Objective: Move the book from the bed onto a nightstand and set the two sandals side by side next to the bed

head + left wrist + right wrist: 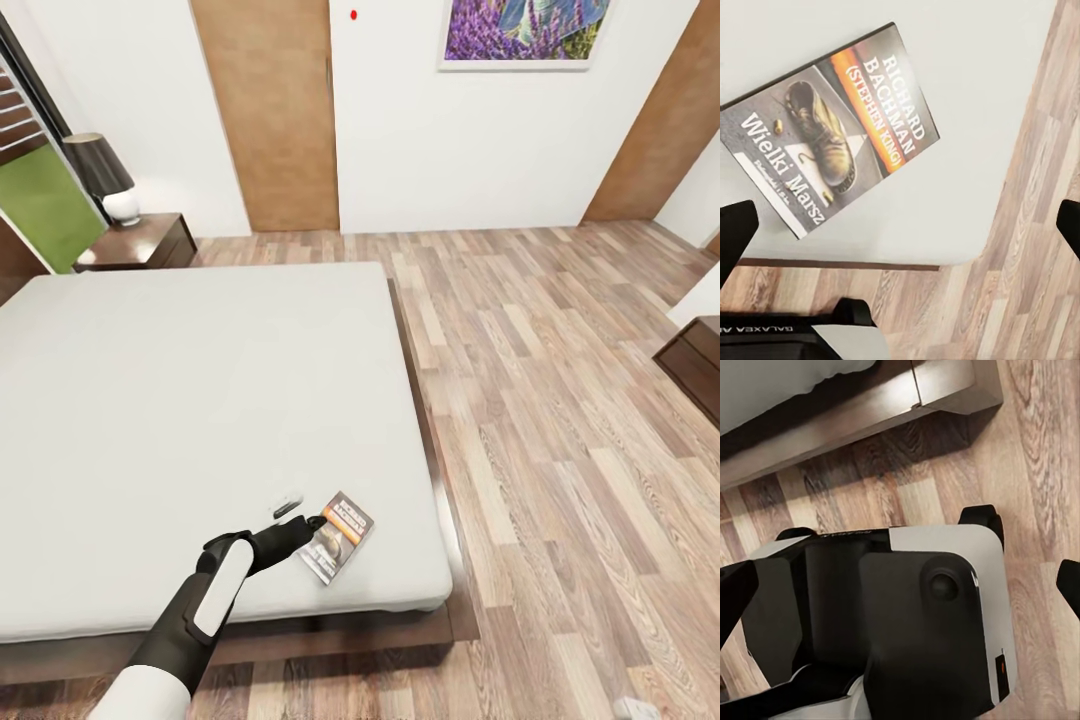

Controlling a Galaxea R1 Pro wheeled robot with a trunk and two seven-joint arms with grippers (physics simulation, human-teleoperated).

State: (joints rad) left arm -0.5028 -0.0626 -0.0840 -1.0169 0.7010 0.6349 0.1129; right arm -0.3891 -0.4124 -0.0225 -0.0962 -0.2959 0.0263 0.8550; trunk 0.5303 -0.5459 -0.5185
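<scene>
left gripper (318,522) jaws wide apart, empty, at book (338,537) edge, on bed (180,400)

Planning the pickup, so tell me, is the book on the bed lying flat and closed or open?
Closed and flat: the book lies cover-up on the bed, whole front cover visible, no pages showing.

You have bare pale grey-white mattress (200,400) all around the dark paperback book (338,537); open wood-plank floor (560,420) lies beyond.
</scene>
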